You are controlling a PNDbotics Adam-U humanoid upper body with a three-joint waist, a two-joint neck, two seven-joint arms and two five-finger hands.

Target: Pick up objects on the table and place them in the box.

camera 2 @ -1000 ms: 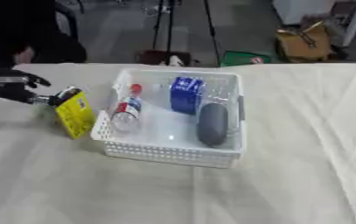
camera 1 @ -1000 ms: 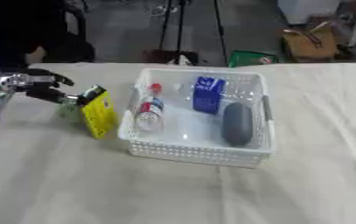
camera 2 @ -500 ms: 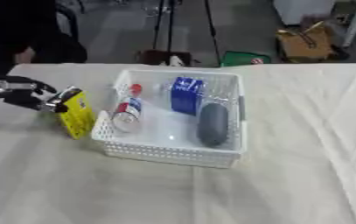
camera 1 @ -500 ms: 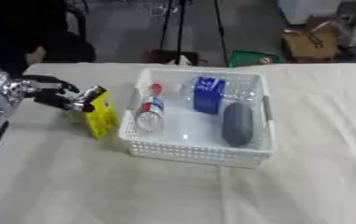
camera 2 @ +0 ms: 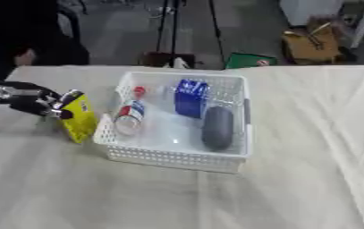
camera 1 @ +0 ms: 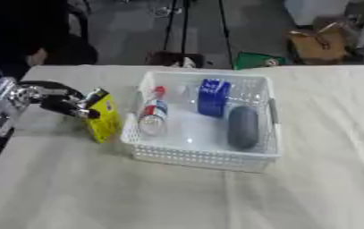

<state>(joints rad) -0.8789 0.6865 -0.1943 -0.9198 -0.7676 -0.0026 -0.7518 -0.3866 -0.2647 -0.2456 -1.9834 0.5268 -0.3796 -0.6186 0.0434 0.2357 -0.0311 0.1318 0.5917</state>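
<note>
1 hand, the left hand, pinches a yellow packet at its top. Just right of it sits the white basket, with 3 items inside.

We cannot read the blurred yellow packet, and our left hand covers its upper corner.
</note>
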